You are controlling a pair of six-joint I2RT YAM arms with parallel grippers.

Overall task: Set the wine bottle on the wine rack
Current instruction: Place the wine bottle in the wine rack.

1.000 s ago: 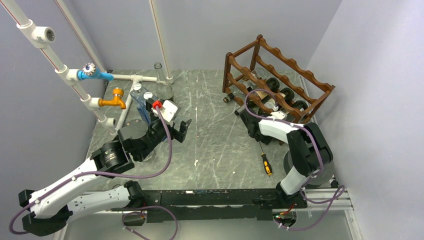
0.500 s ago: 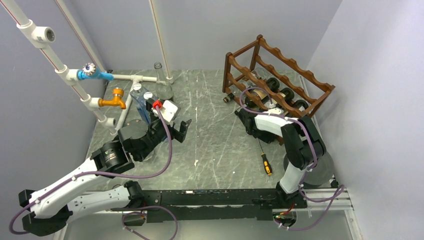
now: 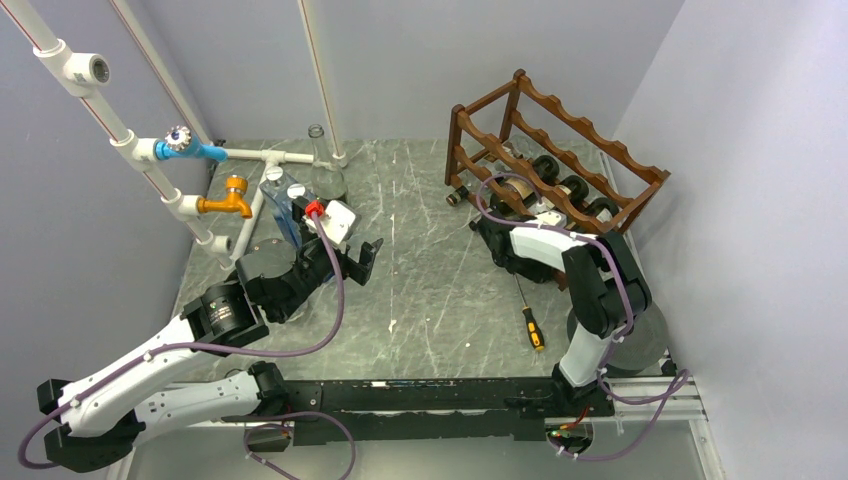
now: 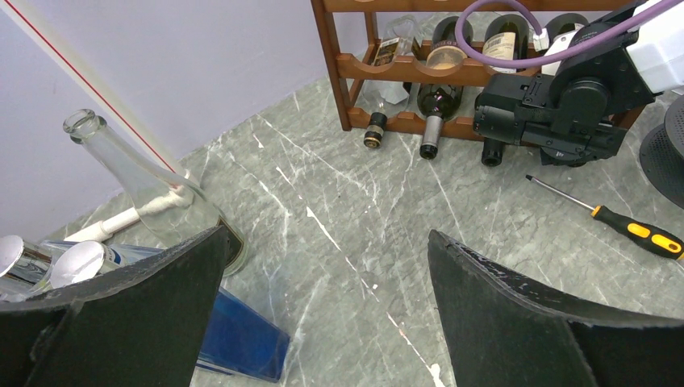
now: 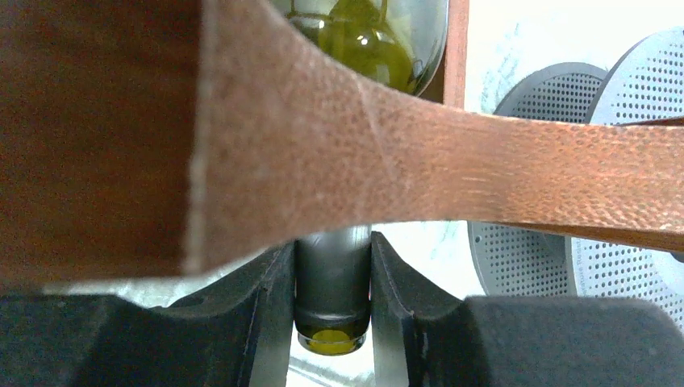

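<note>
The wine bottle (image 5: 332,282) lies in the bottom tier of the wine rack (image 3: 456,140), at the back right of the desk (image 3: 430,290). Its neck pokes out of the rack's front, towards the middle of the desk. In the right wrist view one wavy rail of the rack crosses just above the neck. Green glass shows beyond the rail, but I cannot tell whether it belongs to this bottle.

The right fingers (image 5: 270,314) are clamped on the neck, one pad on each side, and the open mouth shows just past them.

In the left wrist view three necks stick out of the bottom tier, the held one farthest right. The tier above holds four more bottles, one of clear glass and three dark.

One screwdriver (image 3: 532,325) with an orange and black handle lies on the desk just in front of the right arm, apart from the rack. One empty clear bottle (image 3: 322,170) stands upright at the back left, beside white pipes (image 3: 260,155) that carry one blue valve and one orange tap.

The left fingers (image 4: 516,322) are spread wide over the left half of the desk, holding and touching nothing, well apart from the rack.
</note>
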